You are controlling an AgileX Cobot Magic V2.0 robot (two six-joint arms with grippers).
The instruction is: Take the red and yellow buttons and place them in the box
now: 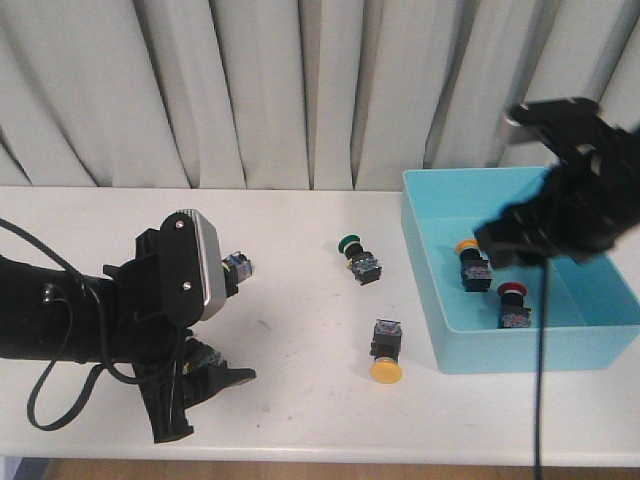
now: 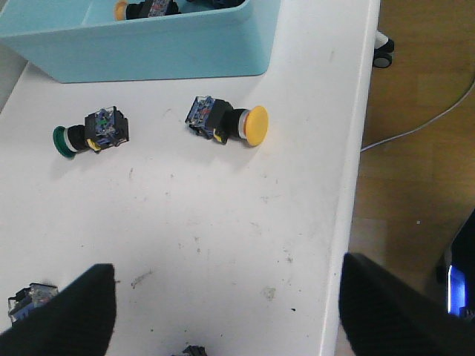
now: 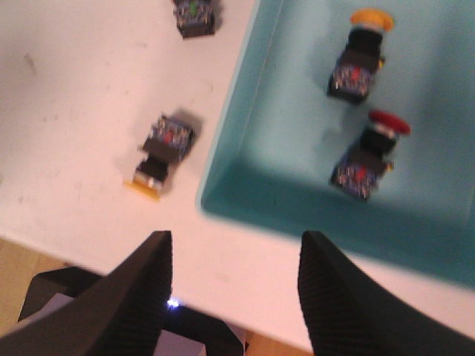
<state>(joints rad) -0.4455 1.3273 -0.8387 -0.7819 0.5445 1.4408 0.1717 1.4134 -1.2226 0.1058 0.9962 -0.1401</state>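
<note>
The turquoise box (image 1: 520, 345) stands at the right. A yellow button (image 1: 470, 262) and a red button (image 1: 513, 303) lie inside it; both also show in the right wrist view, yellow (image 3: 361, 63) and red (image 3: 367, 156). Another yellow button (image 1: 386, 353) lies on the table just left of the box; it also shows in the left wrist view (image 2: 226, 121) and the right wrist view (image 3: 163, 152). My left gripper (image 1: 205, 400) is open and empty, well above the table's front left (image 2: 226, 311). My right gripper (image 1: 505, 243) is open and empty above the box's front left corner (image 3: 234, 252).
A green-capped button (image 1: 360, 257) lies mid-table, also in the left wrist view (image 2: 90, 132). A further switch (image 1: 238, 266) lies beside the left arm, its cap hidden. The table's front edge (image 2: 349, 185) is close to my left gripper. A curtain hangs behind.
</note>
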